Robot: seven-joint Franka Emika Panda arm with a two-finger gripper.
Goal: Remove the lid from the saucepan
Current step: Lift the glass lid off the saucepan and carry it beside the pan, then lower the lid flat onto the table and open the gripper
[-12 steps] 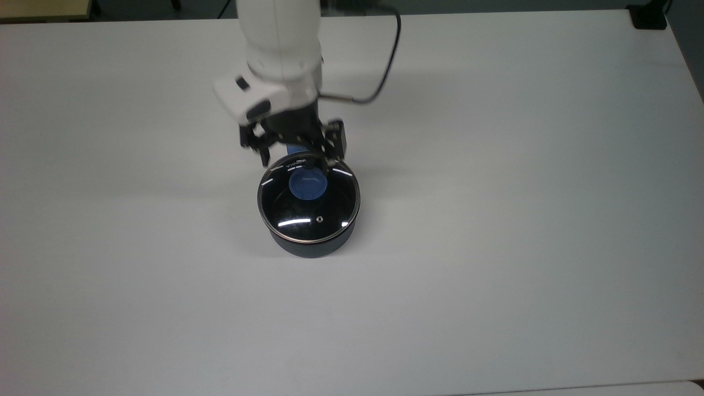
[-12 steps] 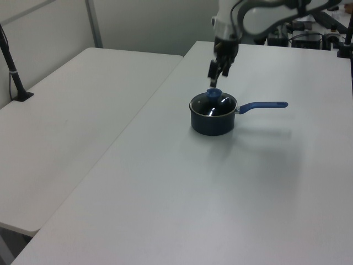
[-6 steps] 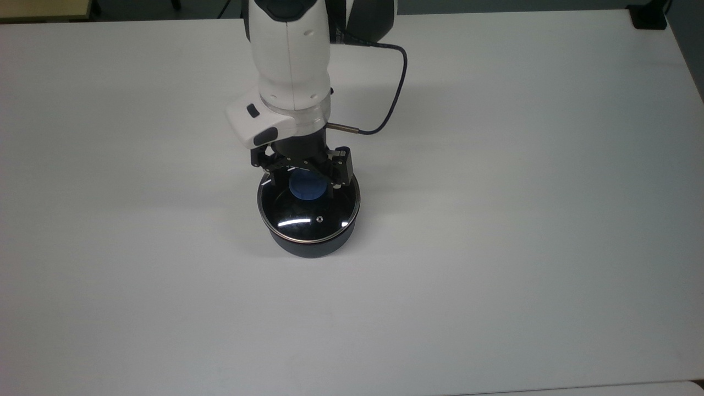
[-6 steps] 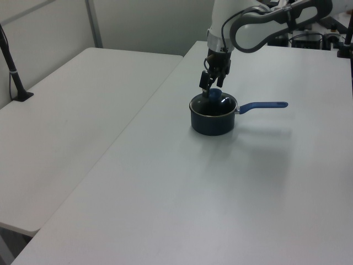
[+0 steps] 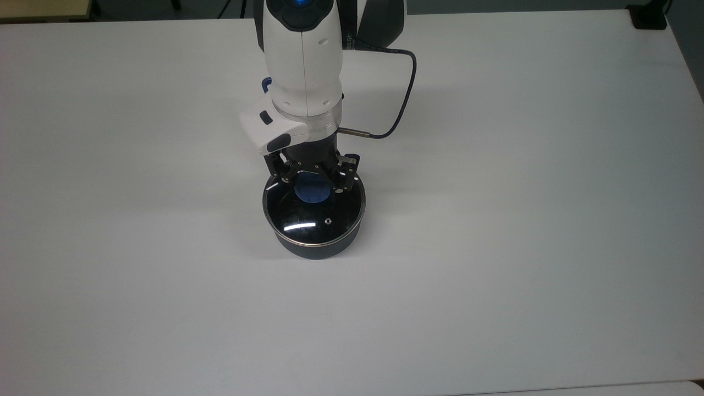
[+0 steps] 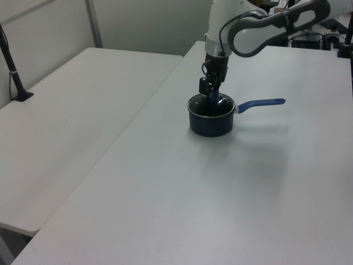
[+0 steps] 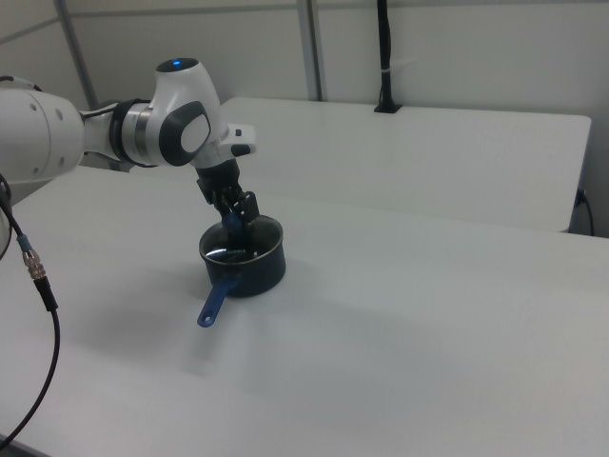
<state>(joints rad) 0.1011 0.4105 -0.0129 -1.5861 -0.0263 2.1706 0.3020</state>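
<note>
The small dark saucepan [image 5: 316, 250] stands in the middle of the white table [image 5: 495, 220], with its glass lid [image 5: 308, 220] seated on it. My gripper [image 5: 312, 184] points straight down over the lid, its fingers closed in against both sides of the blue knob [image 5: 312, 193]. In the left view the gripper [image 6: 209, 95] reaches down onto the saucepan [image 6: 209, 126], whose long blue handle [image 6: 262, 103] points to the left view's right. In the right view the handle [image 7: 211, 305] points toward the camera, below the gripper [image 7: 233, 217]. My arm covers most of the handle in the top view.
A dark cable [image 5: 404, 93] loops from the wrist over the table. A second white table [image 6: 66, 110] adjoins at the left view's left, with a black post [image 6: 14, 72] standing on it. A black base [image 5: 649, 19] sits at the top view's far right corner.
My gripper has come down from above the lid's far edge to the knob, and its fingers have narrowed around it. The saucepan has shifted slightly to the top view's right.
</note>
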